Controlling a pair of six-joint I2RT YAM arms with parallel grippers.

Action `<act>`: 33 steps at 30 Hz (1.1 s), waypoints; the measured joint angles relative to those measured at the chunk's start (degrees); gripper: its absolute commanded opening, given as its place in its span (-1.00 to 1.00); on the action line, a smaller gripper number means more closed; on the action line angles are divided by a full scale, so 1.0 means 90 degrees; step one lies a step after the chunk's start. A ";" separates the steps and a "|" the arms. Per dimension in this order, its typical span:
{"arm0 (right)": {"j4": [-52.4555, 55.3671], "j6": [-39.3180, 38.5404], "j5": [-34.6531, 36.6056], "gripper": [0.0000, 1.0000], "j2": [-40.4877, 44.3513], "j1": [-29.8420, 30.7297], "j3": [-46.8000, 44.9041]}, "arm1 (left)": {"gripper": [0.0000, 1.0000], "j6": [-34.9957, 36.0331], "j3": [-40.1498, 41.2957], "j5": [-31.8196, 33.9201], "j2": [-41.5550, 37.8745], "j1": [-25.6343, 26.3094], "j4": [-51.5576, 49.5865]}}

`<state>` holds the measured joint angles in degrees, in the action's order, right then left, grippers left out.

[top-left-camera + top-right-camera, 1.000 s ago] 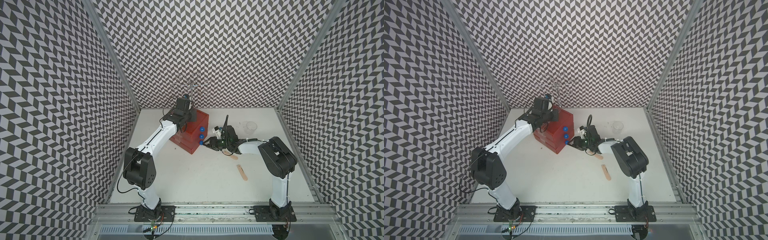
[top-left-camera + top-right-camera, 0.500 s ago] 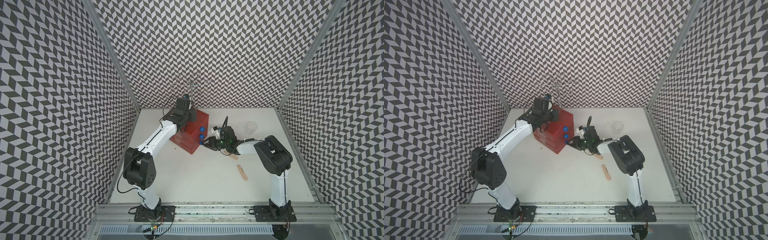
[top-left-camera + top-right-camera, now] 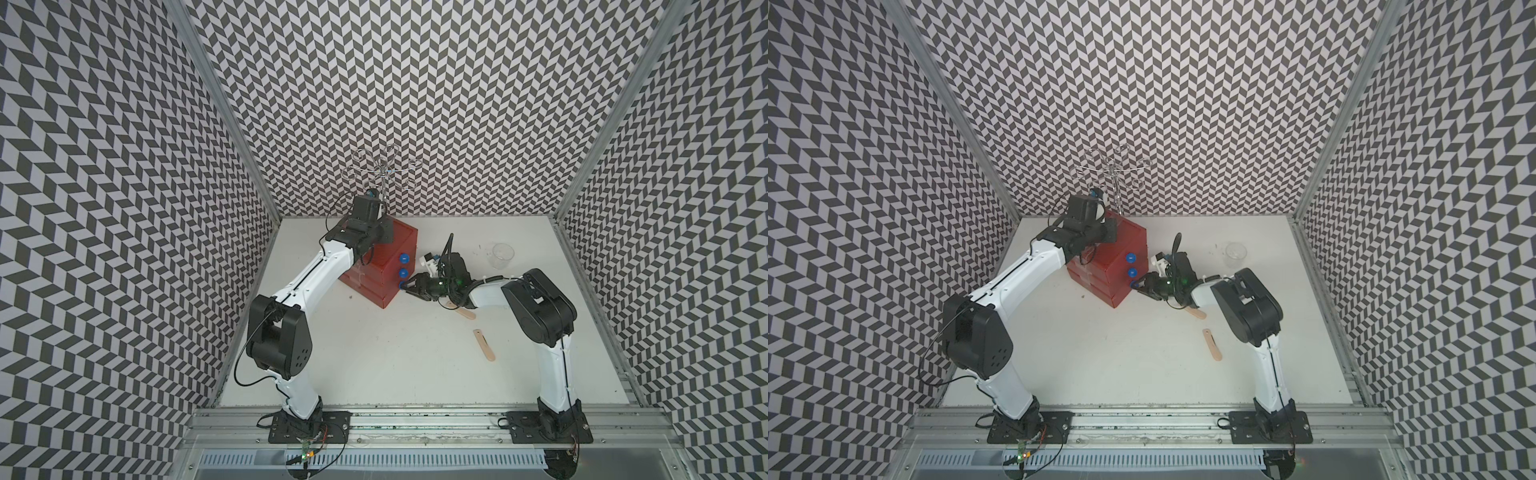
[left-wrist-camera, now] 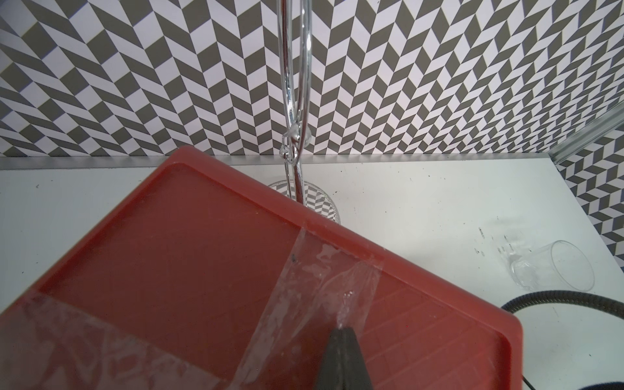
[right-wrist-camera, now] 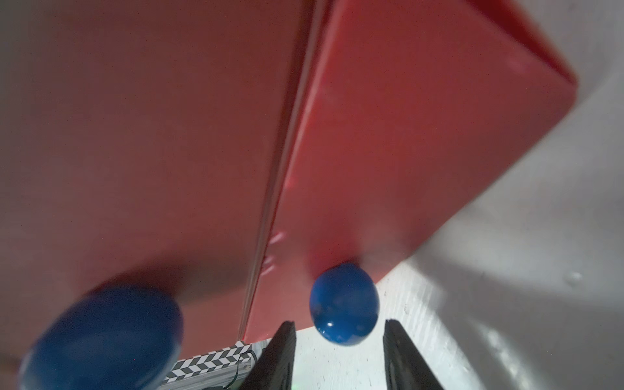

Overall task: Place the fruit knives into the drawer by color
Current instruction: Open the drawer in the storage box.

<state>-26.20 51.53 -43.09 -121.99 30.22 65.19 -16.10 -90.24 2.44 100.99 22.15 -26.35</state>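
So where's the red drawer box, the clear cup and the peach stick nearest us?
red drawer box [image 3: 399,241]: in a top view, its top face.
clear cup [image 3: 500,262]: in a top view, its wall.
peach stick [image 3: 484,345]: in a top view, its middle.

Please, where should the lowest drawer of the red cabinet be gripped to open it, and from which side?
Grip its round blue knob, coming straight at the drawer front, where the right gripper is. The knob is the only part standing out from that flat front, and it sits between the open jaws.
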 measured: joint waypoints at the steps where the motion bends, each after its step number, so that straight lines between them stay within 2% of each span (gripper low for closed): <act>1: -0.0005 0.0010 -0.0005 -0.16 -0.0010 0.0000 0.0019 | -1.00 0.0000 0.0000 0.0000 0.0000 0.0000 0.0000; 10: -0.0061 0.0075 -0.0046 -0.31 -0.0245 -0.0002 0.0204 | -1.00 0.0000 0.0000 0.0002 0.0002 0.0000 0.0000; 19: -0.0202 0.0202 -0.0117 -0.62 -0.0296 -0.0022 0.0206 | -1.00 0.0000 0.0000 0.0007 0.0005 0.0000 0.0002; 26: -0.0670 0.0282 0.0012 -0.74 -0.0175 -0.0078 -0.0219 | -1.00 0.0000 -0.0002 0.0005 0.0015 0.0000 0.0010; 33: -0.0457 0.0163 0.0194 -0.77 0.0403 -0.0209 -0.0886 | -1.00 0.0000 -0.0012 0.0000 0.0019 0.0002 0.0007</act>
<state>-30.30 52.99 -41.34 -118.37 28.34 57.21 -16.10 -90.35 2.44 101.16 22.17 -26.28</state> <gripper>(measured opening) 0.290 0.044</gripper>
